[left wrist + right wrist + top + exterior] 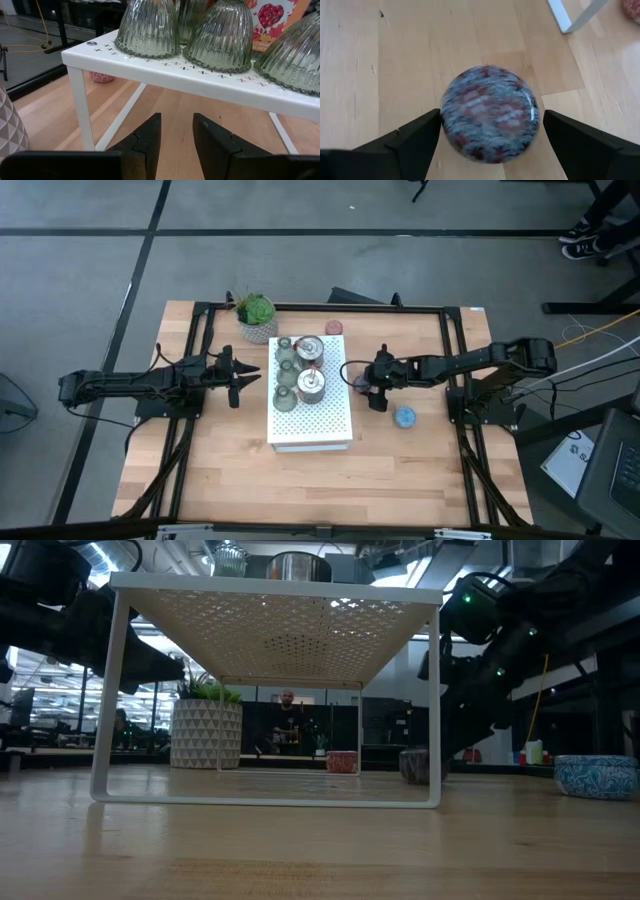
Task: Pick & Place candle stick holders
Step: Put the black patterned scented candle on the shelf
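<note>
- Your right gripper hangs with its fingers wide apart on both sides of the purple candle holder, ready to grab it. The holder sits on the table, just right of the white rack.
- Your left gripper waits left of the rack, fingers a little apart, holding nothing.
- The blue candle holder sits near, on the right; it is still left to move.
- Green glass holders and silver ones already stand on the rack; the pink one waits just behind it.

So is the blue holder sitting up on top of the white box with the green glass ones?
No, the blue holder sits on the wooden table, to the right of the white box.
</note>
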Controlling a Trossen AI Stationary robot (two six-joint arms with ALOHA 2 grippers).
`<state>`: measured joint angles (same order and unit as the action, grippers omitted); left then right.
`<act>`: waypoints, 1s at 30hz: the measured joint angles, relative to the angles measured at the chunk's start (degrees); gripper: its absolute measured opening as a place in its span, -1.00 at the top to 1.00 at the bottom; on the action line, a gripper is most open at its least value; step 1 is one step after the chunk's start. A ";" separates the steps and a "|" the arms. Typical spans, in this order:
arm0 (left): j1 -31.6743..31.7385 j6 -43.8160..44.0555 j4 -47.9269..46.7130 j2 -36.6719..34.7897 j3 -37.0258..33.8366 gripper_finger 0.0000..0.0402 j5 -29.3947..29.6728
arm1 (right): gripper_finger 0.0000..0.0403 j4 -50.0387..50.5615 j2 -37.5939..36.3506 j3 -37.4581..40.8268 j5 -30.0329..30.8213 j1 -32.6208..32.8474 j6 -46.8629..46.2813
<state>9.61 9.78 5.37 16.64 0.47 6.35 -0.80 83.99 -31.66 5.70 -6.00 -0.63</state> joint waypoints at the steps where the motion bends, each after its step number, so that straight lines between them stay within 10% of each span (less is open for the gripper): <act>1: -0.01 0.00 0.01 -0.01 0.01 0.47 -0.01 | -0.75 0.02 0.00 0.00 0.10 -0.02 -0.23; 30: -0.02 0.00 0.01 -0.02 0.02 0.47 0.00 | -0.68 -3.76 2.54 -0.02 -1.42 0.07 0.98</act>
<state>9.58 9.78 5.38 16.62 0.49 6.35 -4.55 86.52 -31.68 4.27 -5.93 0.35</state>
